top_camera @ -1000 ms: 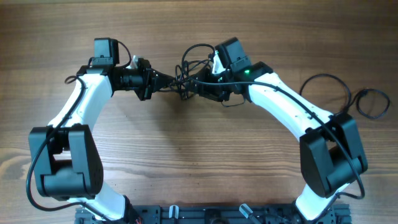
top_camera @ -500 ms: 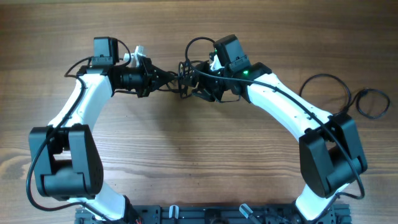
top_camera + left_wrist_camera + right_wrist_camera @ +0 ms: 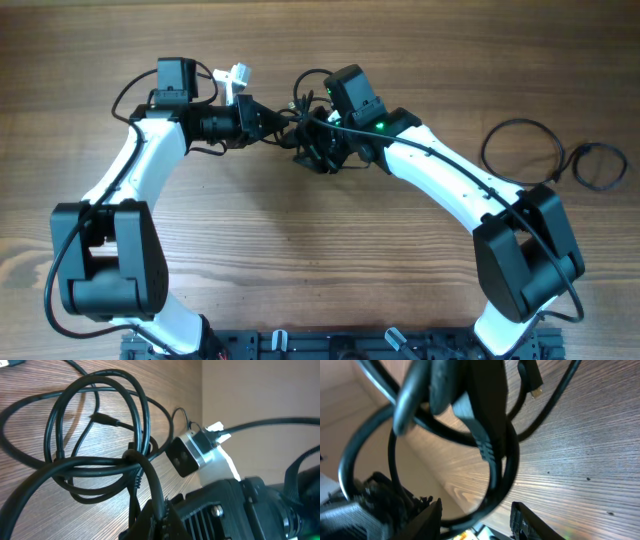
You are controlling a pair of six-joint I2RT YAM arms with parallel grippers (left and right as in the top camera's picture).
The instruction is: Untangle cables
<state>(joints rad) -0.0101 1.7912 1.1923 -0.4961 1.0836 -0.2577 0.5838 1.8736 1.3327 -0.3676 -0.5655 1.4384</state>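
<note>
Over a wooden tabletop (image 3: 320, 270), the left arm (image 3: 135, 180) and right arm (image 3: 450, 180) meet at the knotted cables (image 3: 303, 122), held between them so strands can be drawn apart. The left gripper (image 3: 157, 517) is pressed together, pinching one cord; the right gripper (image 3: 480, 517) stands spread, a loop passing unpinched between its jaws. Loose loops (image 3: 521, 122) lie well apart at right. A plug (image 3: 107, 421) inside the tangle could snag.

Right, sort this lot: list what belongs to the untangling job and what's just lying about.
Job in hand:
knotted cable bundle
left pincer, shut on it
right pincer, open at the knot

Lying about:
loose cable loop, far right, untouched, apart from the knot; perhaps one already freed
</note>
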